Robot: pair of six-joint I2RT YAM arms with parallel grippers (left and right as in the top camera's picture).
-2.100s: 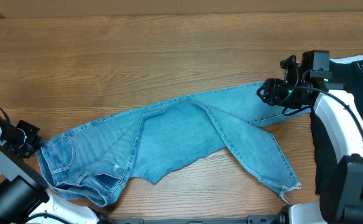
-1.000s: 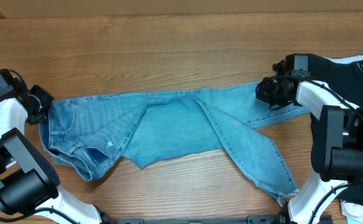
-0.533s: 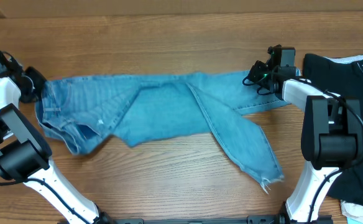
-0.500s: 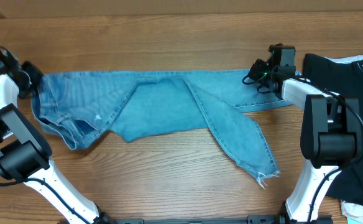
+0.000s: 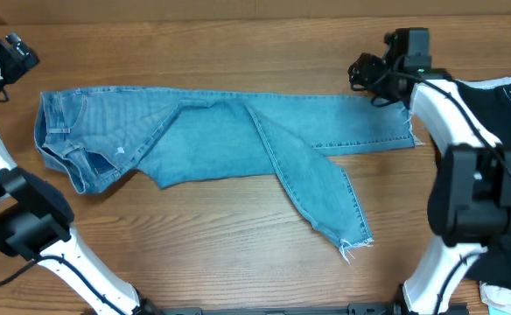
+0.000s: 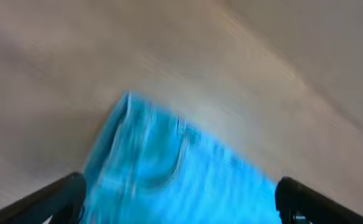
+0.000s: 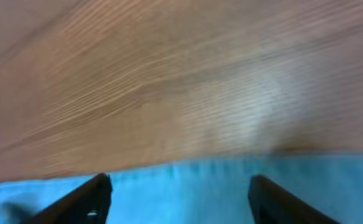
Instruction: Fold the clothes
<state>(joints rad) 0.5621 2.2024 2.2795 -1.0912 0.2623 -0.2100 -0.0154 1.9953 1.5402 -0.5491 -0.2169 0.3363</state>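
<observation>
Nearest me, one leg of the jeans [image 5: 229,140] angles out across the grained wooden table [image 5: 238,271], its frayed hem [image 5: 353,248] ragged and pale. Behind it the soft light-blue denim lies spread long and flat — waistband left, other leg right. I judge no fold made yet; all the folding remains. Farthest back, my left gripper [image 6: 180,196] and right gripper [image 7: 181,193] hang open and empty near its two ends.

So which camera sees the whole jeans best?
The overhead camera: the jeans lie spread out, both legs and waistband showing. The left wrist view shows only a blurred end, the right wrist only a blurred blue edge.
</observation>
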